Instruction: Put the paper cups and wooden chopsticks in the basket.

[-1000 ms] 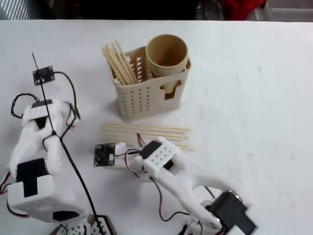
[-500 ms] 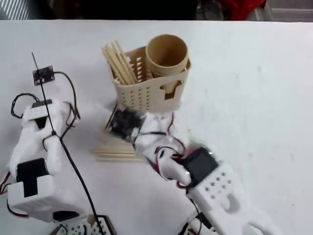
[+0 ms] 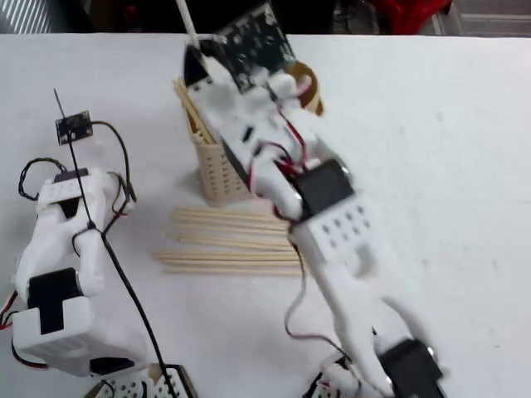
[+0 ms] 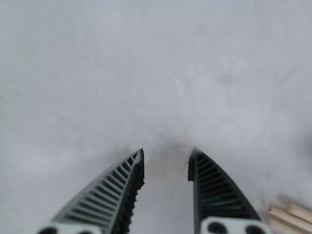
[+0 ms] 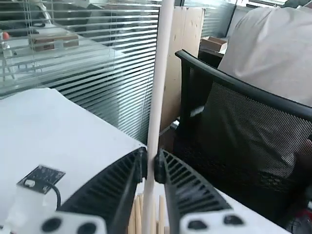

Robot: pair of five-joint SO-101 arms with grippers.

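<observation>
The white surface (image 3: 431, 149) carries everything. The right arm stretches across it, with the right claw (image 5: 151, 163) closed narrowly on a single pale wooden chopstick (image 5: 160, 73), held nearly upright so that most of its length rises above the fingers. Under this claw sits the beige perforated plastic basket (image 3: 217, 170), largely covered by the arm. The tan paper cups (image 3: 311, 87) are inside it on the far side of the claw, and a bundle of standing chopsticks (image 3: 189, 104) lies directly below the grip.

Behind the claw, toward the arm's base, a row of loose wooden chopsticks (image 3: 228, 249) lies flat. The left claw (image 4: 166, 152) rests low and half spread, empty, with the ends of those sticks just beside it.

The step in hand looks like dropping the stick in. It would go best with the stick kept vertical, its hidden lower tip brought down among the standing bundle before the grip loosens, and the basket wall left unbumped.
</observation>
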